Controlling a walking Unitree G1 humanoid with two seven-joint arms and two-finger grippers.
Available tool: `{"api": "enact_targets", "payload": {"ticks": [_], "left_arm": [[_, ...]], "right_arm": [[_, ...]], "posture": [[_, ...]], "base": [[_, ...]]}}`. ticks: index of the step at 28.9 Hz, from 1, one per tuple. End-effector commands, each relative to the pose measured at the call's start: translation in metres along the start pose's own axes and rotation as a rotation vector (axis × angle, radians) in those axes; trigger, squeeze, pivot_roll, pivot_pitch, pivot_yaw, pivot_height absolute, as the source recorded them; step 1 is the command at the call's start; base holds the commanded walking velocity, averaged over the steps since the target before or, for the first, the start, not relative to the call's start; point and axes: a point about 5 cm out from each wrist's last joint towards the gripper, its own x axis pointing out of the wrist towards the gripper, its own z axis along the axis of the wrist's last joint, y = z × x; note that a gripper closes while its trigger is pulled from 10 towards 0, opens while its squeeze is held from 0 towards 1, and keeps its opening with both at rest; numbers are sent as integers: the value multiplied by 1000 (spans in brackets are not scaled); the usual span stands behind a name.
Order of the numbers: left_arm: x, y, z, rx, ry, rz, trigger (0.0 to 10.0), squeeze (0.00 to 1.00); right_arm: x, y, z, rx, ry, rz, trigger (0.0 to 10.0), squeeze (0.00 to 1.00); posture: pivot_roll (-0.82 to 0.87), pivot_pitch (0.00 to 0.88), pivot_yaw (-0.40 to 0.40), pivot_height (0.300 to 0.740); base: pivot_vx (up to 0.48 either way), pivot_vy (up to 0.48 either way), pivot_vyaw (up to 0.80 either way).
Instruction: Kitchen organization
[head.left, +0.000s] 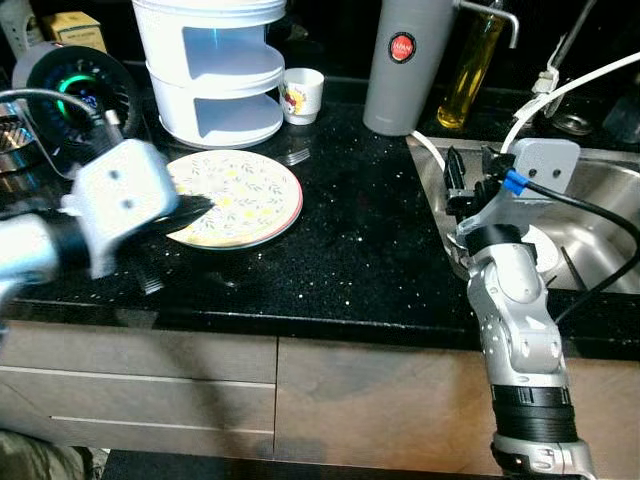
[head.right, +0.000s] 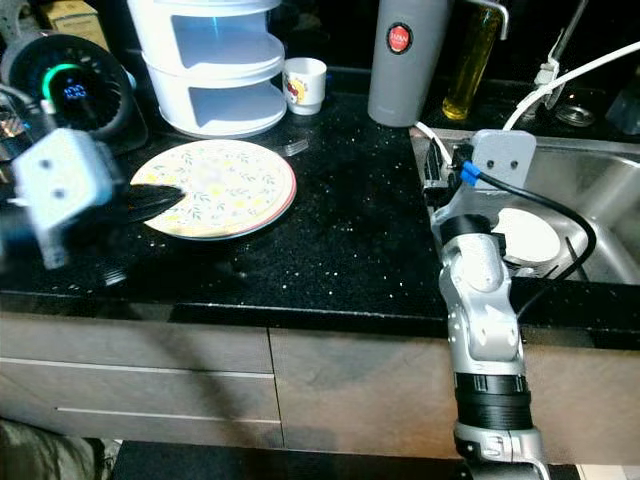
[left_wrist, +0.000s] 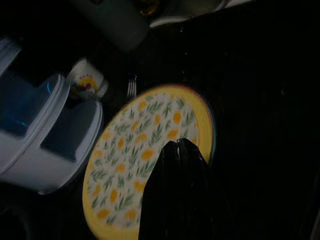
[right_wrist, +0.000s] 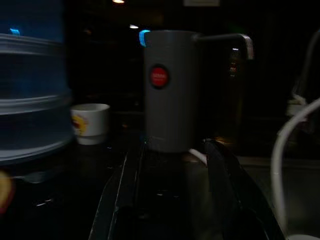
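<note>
Two grippers up: left gripper (left_wrist: 182, 150), motion-blurred, fingers pressed together over the round floral plate (head.left: 240, 195); right gripper (right_wrist: 172, 165) spread apart above the edge of the sink.

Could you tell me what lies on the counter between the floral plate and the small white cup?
A fork lies between the floral plate and the small white cup, seen in the left eye view and, dimly, the left wrist view.
</note>
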Motion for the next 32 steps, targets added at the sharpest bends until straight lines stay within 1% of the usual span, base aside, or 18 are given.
{"api": "enact_targets", "payload": {"ticks": [1,4,6,7,9,11,12,13,15,18,19,20,22,24,25,27,30,32], "left_arm": [[4,5,-13,50,77,-42,10000,0],[7,9,-18,50,88,-59,10000,0],[12,15,-26,21,91,-114,10000,0],[12,15,-26,21,91,-114,10000,0],[27,23,-33,28,87,-200,10000,0],[41,27,-33,48,75,-255,10000,0],[48,27,-33,77,76,-281,10000,0],[48,27,-33,77,76,-281,10000,0],[60,24,-32,146,87,-342,10000,0],[71,19,-31,198,93,-427,10000,0],[71,19,-31,198,93,-427,10000,0],[74,12,-30,225,83,-500,10000,0],[73,9,-30,252,73,-534,10000,0],[73,13,-27,273,52,-538,10000,0],[72,18,-23,293,36,-526,10000,0],[69,21,-18,313,26,-526,10000,0],[63,24,-12,339,4,-533,10000,0],[59,22,-11,350,1,-535,10000,0]], "right_arm": [[1,0,-1,0,3,-1,10000,0],[2,1,-1,3,2,1,10000,0],[3,2,0,6,0,2,10000,0],[3,2,0,6,0,2,10000,0],[1,2,0,6,-2,-4,10000,0],[-1,1,0,5,-2,-9,10000,0],[-2,1,0,4,-2,-10,10000,0],[-2,1,0,4,-2,-10,10000,0],[-3,0,1,3,-1,-14,10000,0],[-4,1,1,3,-4,-16,10000,0],[-4,1,1,3,-4,-16,10000,0],[-6,1,2,1,-7,-24,10000,0],[-8,0,2,0,-7,-32,10000,0],[-9,-1,1,-1,-5,-37,10000,0],[-9,-1,1,-2,-4,-37,10000,0],[-9,-1,1,-3,-3,-36,10000,0],[-7,0,0,-2,-2,-32,10000,0],[-7,1,0,1,-2,-29,10000,0]], "posture": [[175,66,-45,740],[175,66,-45,740],[168,64,-36,740],[168,64,-36,740],[155,65,-27,740],[153,66,-24,740],[148,66,-20,740],[148,66,-20,740],[140,68,-14,740],[128,70,2,740],[128,70,2,740],[118,71,19,740],[118,70,21,740],[116,70,21,740],[122,68,18,740],[122,68,18,740],[128,64,16,740],[135,60,14,740]], "base": [[0,0,0],[0,0,0],[0,0,0],[0,0,0],[0,0,0],[0,0,0],[0,0,0],[0,0,0],[0,0,0],[0,0,0],[0,0,0],[0,0,0],[0,0,0],[0,0,0],[0,0,0],[0,0,0],[0,0,0],[0,0,0]]}}
